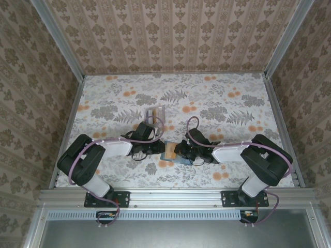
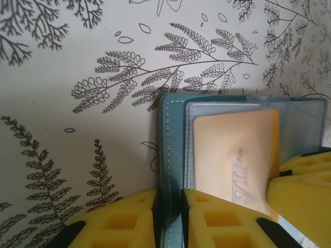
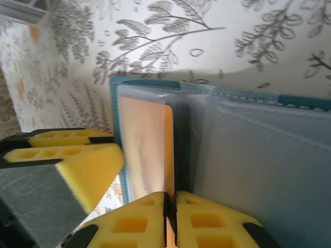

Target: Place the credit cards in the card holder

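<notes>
A yellow-orange credit card point(image 2: 232, 155) lies in a clear sleeve of an open dark teal wallet point(image 2: 172, 134) near the table's front middle. My left gripper point(image 2: 169, 199) is shut on the wallet's left teal edge. My right gripper point(image 3: 170, 204) is shut on the near edge of the card point(image 3: 168, 150), which shows its face in that view. In the top view the grippers, left point(image 1: 158, 148) and right point(image 1: 181, 151), sit on either side of the card point(image 1: 169, 151). The card holder point(image 1: 155, 113), a small clear slotted stand, sits on the table behind the left gripper.
The floral tablecloth point(image 1: 207, 103) spreads open behind and to both sides of the wallet. Aluminium rails point(image 1: 279, 124) and patterned walls bound the table. The left gripper's yellow finger point(image 3: 83, 165) sits close beside the wallet's left edge in the right wrist view.
</notes>
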